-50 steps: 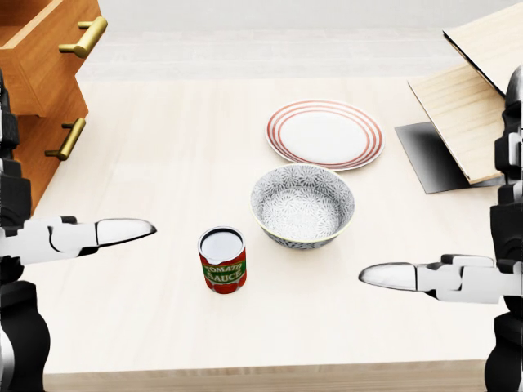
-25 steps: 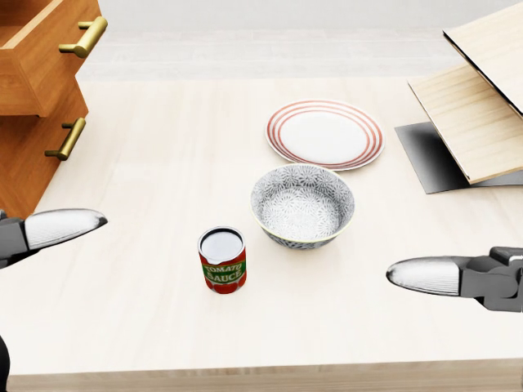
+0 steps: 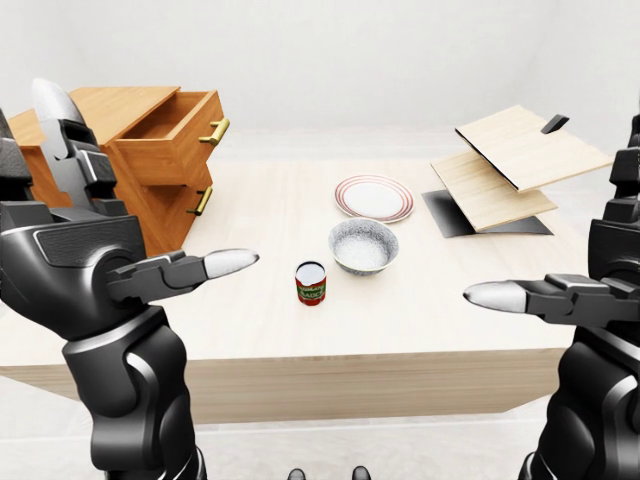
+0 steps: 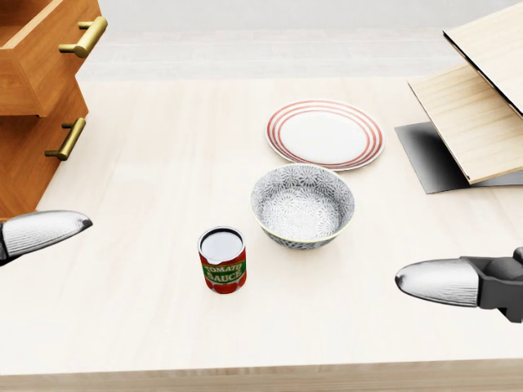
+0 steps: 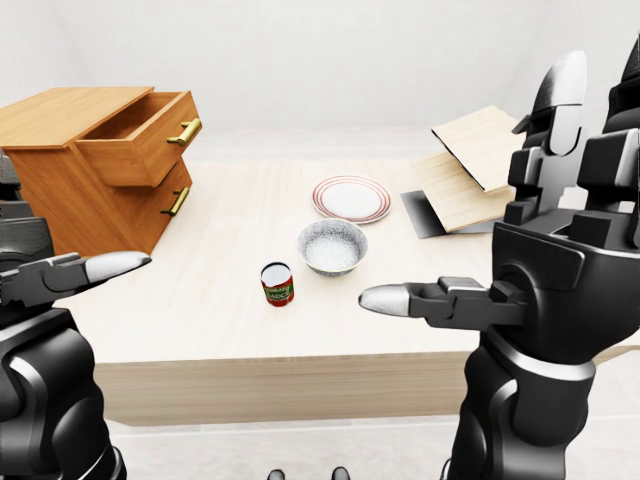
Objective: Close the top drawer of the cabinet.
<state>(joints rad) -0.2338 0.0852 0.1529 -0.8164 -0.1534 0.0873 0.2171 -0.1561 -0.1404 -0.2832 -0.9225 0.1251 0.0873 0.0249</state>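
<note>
A pale wooden counter [image 4: 163,147] in a plain white room carries the cabinet [image 5: 70,190] at its left end, with the top drawer [image 5: 140,135] pulled well out and its brass handle [image 5: 184,131] facing the plate [image 4: 324,134], bowl [image 4: 302,204] and tomato sauce can [image 4: 222,260]. Judging from this, the task stands at its start: nothing touches the drawer. The left hand [image 3: 120,250] is held forward at the counter's left, fingers closed and empty; the right hand [image 5: 520,270] likewise, well apart. Next, the left hand would need to rise to the drawer face and push.
</note>
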